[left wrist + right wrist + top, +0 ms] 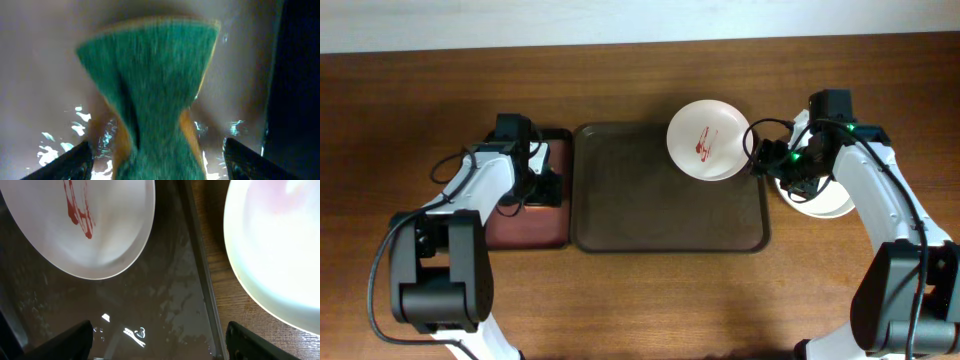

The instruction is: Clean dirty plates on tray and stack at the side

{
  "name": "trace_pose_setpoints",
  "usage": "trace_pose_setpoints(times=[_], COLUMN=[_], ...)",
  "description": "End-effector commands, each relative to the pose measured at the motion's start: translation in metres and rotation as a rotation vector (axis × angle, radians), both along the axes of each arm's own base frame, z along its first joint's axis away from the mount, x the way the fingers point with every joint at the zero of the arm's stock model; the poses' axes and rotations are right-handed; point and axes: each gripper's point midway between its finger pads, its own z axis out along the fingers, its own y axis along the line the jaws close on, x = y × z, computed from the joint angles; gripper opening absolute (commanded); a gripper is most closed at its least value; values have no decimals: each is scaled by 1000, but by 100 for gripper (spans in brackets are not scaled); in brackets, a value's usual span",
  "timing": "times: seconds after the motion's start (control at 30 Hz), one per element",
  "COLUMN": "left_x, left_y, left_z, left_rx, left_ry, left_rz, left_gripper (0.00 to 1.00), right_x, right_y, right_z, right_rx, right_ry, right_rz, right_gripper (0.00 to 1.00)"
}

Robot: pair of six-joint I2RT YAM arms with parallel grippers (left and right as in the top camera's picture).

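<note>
Found the smeared plate (705,140) at the far right corner of the tray (620,200). Judged it just left of the right gripper (160,327), with jaws wide apart and empty, the nearer arm by far. Spotted the left gripper (157,150) well away, jaws likewise apart astride the green sponge (150,85).

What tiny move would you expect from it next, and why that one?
Probably the open right gripper should slide onto the near rim of the white plate and grip it. That plate lies on the tray with red streaks unwiped, the gripper hovers right beside it, and the green sponge sits at the left gripper for wiping.
</note>
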Motion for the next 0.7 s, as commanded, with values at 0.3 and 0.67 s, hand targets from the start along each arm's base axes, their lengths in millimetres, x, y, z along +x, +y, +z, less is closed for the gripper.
trace_pose_setpoints(times=[0.3,0.67], left_x=[-6,-8], left_y=[-7,-7], left_z=[8,8], left_rx=[-41,-41], left_ry=[17,25], left_rz=[-4,-4], left_gripper=[16,72], right_x=[-1,54], right_y=[3,17], right_z=[-2,-28], right_rx=[-5,-185], right_ry=[3,-148], right_rz=[20,31], right_gripper=[85,76])
